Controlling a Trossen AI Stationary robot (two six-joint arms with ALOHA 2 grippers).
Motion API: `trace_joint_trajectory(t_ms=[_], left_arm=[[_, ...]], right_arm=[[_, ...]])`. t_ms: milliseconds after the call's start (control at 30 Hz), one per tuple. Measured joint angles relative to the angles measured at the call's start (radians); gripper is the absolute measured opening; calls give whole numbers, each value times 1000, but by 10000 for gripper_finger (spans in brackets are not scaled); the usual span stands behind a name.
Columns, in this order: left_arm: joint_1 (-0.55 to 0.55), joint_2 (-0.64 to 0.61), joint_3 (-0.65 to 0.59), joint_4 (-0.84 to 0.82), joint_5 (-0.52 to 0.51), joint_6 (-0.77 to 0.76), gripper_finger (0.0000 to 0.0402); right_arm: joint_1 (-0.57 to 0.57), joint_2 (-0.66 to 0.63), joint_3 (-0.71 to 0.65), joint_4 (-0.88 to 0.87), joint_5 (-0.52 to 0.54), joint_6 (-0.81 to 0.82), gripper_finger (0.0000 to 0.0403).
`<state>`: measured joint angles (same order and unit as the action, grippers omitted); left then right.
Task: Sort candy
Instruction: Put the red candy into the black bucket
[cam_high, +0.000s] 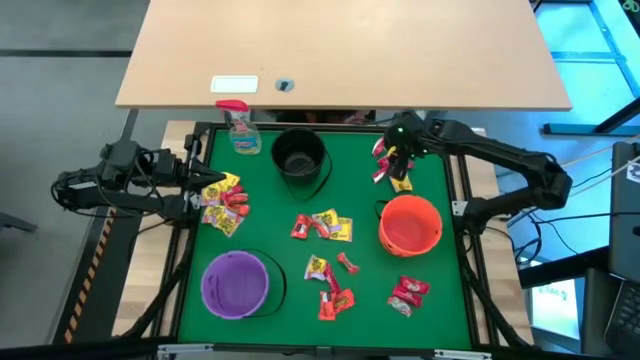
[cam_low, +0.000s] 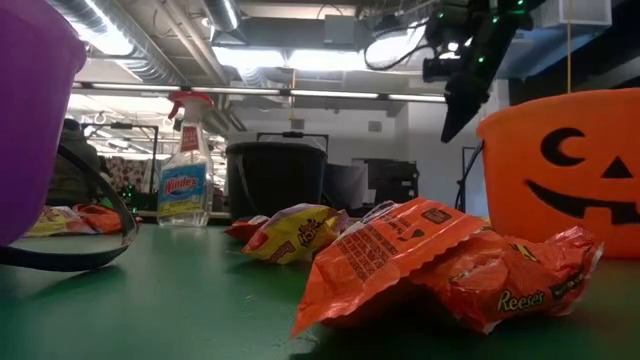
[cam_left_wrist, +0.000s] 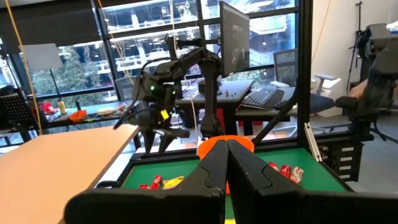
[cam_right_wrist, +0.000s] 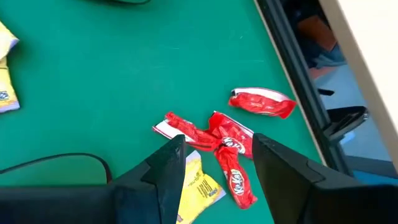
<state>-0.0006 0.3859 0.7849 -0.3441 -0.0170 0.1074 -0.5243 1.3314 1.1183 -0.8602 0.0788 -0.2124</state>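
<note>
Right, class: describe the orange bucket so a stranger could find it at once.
Start on the green table. Among its three buckets, the orange bucket stands near the right edge, just in front of the right gripper. Only it has a black jack-o'-lantern face.

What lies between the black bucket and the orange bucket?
High view: only bare green mat separates the black bucket from the orange bucket; the nearest candy lies just above that line.

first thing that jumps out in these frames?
Three buckets on the green table: orange bucket on the right, purple bucket front left, black bucket at the back. Candy lies in loose heaps between them. The right end effector hangs open over red packets near the back right corner; the left end effector waits shut at the left edge.
</note>
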Motion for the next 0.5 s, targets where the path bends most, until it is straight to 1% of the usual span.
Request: trace_joint_trajectory(t_ms=[500], left_arm=[[0,0,0,0,0,0,0]], right_arm=[[0,172,0,1,0,-27,186]])
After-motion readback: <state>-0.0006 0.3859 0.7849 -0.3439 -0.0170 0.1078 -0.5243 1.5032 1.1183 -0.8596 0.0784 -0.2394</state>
